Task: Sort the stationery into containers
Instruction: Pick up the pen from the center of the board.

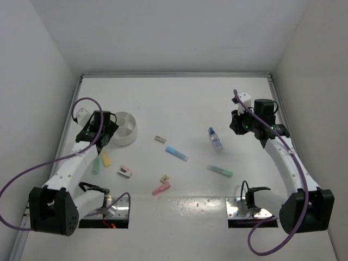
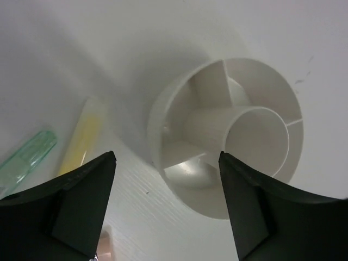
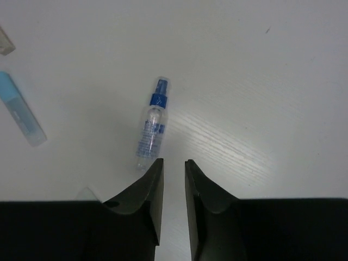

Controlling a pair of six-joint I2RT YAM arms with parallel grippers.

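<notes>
The left jaws hang wide open and empty over the white bowl, which sits at ten o'clock on the worktop. A green stick and a yellow stick lie at the bowl's seven o'clock, and a pink-white stapler piece lies at its six. The right jaws are almost closed, with only a thin slit between them, and grip nothing. The blue-capped bottle lies flat just beyond their tips at eight o'clock.

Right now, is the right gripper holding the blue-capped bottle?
No. The blue-capped bottle lies on the table just ahead of the right gripper, with nothing between its jaws.
</notes>
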